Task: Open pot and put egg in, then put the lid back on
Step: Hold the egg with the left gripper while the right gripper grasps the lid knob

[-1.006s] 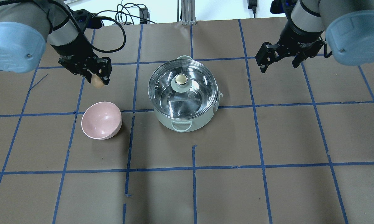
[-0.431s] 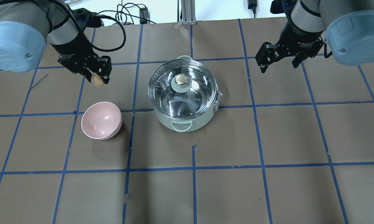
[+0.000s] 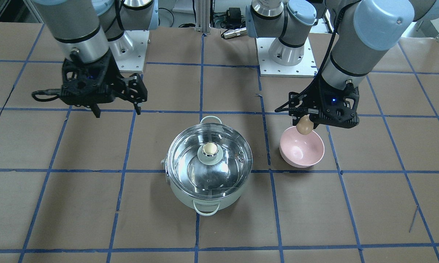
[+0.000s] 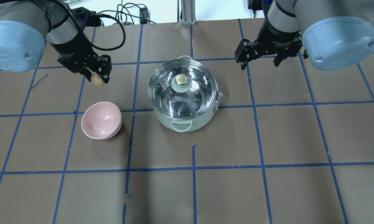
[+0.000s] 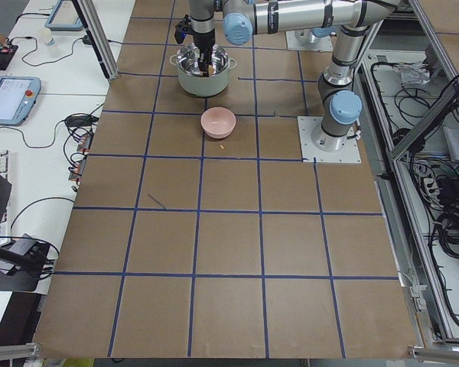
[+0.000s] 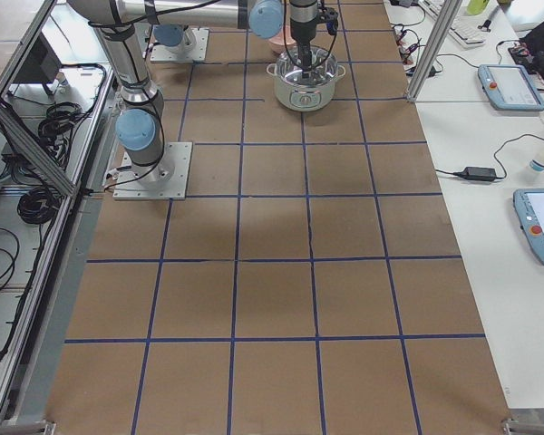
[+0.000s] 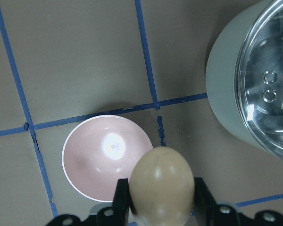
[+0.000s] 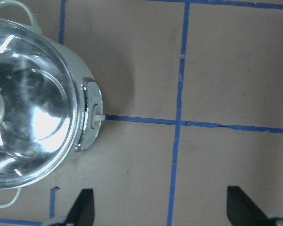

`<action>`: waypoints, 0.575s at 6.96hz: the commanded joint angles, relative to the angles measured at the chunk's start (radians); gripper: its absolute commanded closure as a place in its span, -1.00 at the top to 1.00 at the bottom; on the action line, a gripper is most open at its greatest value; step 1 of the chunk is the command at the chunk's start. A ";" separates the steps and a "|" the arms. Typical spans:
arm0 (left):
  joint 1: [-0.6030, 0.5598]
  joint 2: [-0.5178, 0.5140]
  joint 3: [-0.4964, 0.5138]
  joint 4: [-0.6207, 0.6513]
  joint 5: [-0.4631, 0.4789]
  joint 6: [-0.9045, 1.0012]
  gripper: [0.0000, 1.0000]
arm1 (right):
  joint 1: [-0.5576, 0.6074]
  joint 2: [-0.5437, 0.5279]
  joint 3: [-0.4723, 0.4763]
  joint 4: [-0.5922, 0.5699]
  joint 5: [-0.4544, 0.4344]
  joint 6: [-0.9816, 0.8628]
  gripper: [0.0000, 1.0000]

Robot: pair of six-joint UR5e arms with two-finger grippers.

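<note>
The pale mint pot point(image 4: 202, 119) stands mid-table with the glass lid point(image 4: 194, 96) on it, its cream-gold knob point(image 4: 181, 79) at the centre. My left gripper point(image 4: 96, 78) is shut on the brown egg point(image 4: 96, 81) and holds it in the air left of the pot. In the left wrist view the egg point(image 7: 162, 186) sits between the fingers, above the pink bowl. My right gripper point(image 4: 260, 63) is open and empty, raised behind and to the right of the pot. In the right wrist view the lid point(image 8: 33, 108) lies to the left of the open fingers point(image 8: 85, 207).
An empty pink bowl point(image 4: 101, 120) sits on the table left of the pot, in front of the left gripper. Brown paper with blue tape lines covers the table. Cables lie beyond the far edge.
My right arm has moved left, toward the far right side of the pot, gripper still open. My left gripper keeps hold of the egg and has barely moved.
</note>
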 commanded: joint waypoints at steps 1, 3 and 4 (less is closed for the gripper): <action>0.001 0.003 0.002 0.000 0.000 0.001 -0.45 | 0.200 0.164 -0.087 -0.147 0.003 0.288 1.00; 0.003 0.006 0.002 -0.002 0.001 0.002 -0.45 | 0.280 0.306 -0.166 -0.228 0.004 0.444 1.00; 0.003 0.006 0.001 -0.002 0.001 0.002 -0.45 | 0.305 0.334 -0.164 -0.248 0.004 0.483 1.00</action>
